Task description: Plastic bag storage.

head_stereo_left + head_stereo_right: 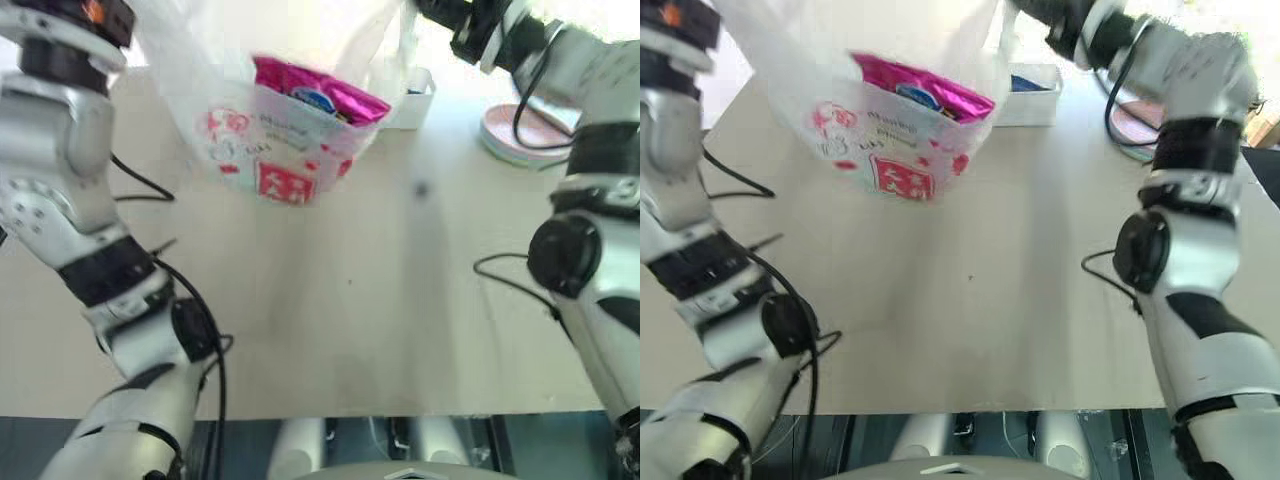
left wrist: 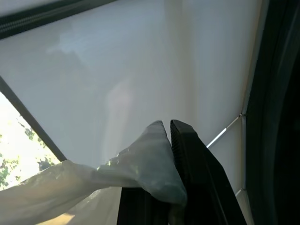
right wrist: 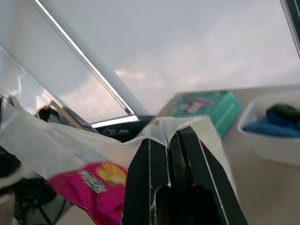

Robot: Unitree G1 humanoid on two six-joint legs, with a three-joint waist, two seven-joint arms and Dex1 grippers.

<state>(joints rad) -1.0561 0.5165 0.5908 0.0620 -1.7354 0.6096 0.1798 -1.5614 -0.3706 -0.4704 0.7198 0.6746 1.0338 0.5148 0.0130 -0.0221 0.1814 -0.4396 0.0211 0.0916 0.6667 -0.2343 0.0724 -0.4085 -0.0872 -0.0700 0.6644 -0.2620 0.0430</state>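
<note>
the plastic bag [image 1: 290,140] hangs at the far middle of the table [image 1: 360,300], held up between the two raised arms, its printed lower part with red marks sagging toward the pale tabletop; whether the bottom rests on the table or hangs just above it is hard to tell. the left tool [image 2: 169,140] is clamped tight on a bunched strip of the bag's thin film, which wraps over one of its black fingers [image 2: 192,159] and trails away from it. the right tool [image 3: 171,140] is likewise closed hard on the bag's other edge, the translucent plastic draped over its fingertips. inside the open mouth of the bag lie shiny pink snack packets [image 1: 320,95], with something blue showing among them. just behind the bag on the right stands a white tub [image 1: 412,105] with dark and blue items in it, and farther right, near the table's far right corner, sits a round pink and white plate [image 1: 520,135]. in the right wrist view a teal box [image 3: 206,108] lies on the table beside the tub. black cables run along both arms.
</note>
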